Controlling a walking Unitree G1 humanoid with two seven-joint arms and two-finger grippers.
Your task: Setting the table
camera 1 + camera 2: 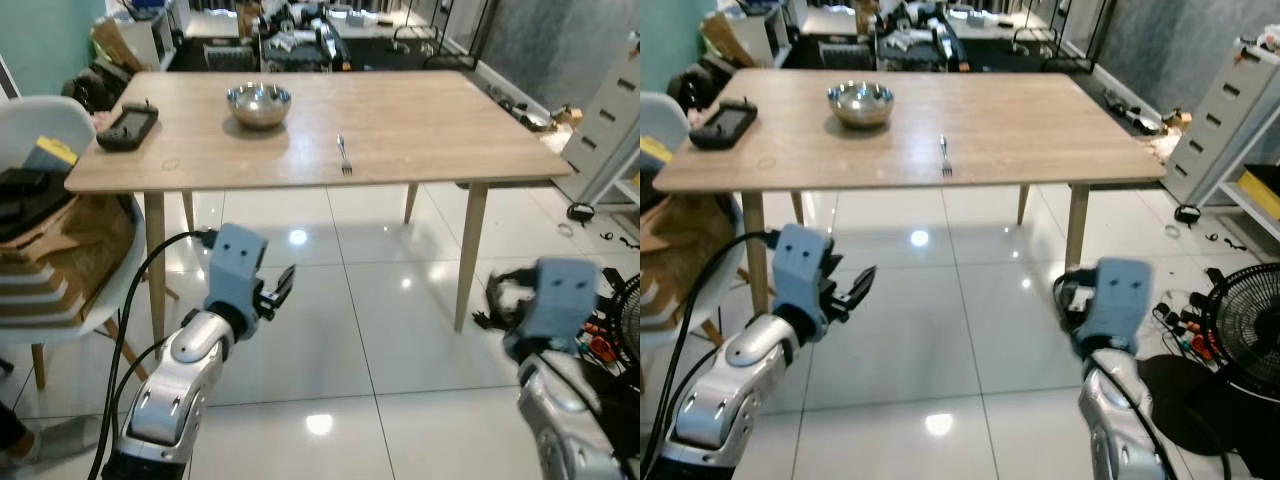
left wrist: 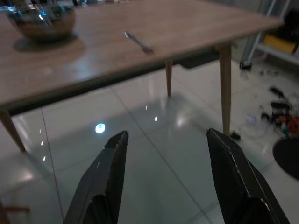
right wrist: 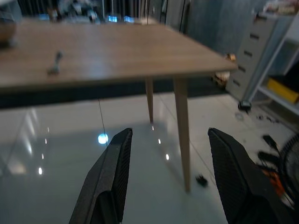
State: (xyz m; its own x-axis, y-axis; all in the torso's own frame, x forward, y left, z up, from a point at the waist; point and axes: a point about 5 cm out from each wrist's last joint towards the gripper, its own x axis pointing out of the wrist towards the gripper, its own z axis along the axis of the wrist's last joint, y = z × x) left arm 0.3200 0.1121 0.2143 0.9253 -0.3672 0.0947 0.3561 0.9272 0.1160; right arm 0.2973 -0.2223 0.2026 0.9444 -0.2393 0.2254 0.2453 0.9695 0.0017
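Observation:
A light wooden table (image 1: 420, 130) stands ahead of me. On it sit a steel bowl (image 1: 259, 105) toward the back left and a metal fork (image 1: 344, 156) near the front edge. The bowl (image 2: 44, 21) and fork (image 2: 137, 41) appear again in the left wrist view. My left gripper (image 1: 277, 292) hangs open in front of and below the table, over the floor, holding nothing. My right gripper (image 3: 168, 179) is open too, low at the right, near the front right table leg (image 1: 469, 255).
A black device (image 1: 127, 127) lies at the table's left edge. A white chair (image 1: 60, 250) piled with paper bags stands on the left. Drawers (image 1: 1230, 110), a fan (image 1: 1245, 325) and cables lie at the right. Glossy white tile floor (image 1: 340, 330) lies below.

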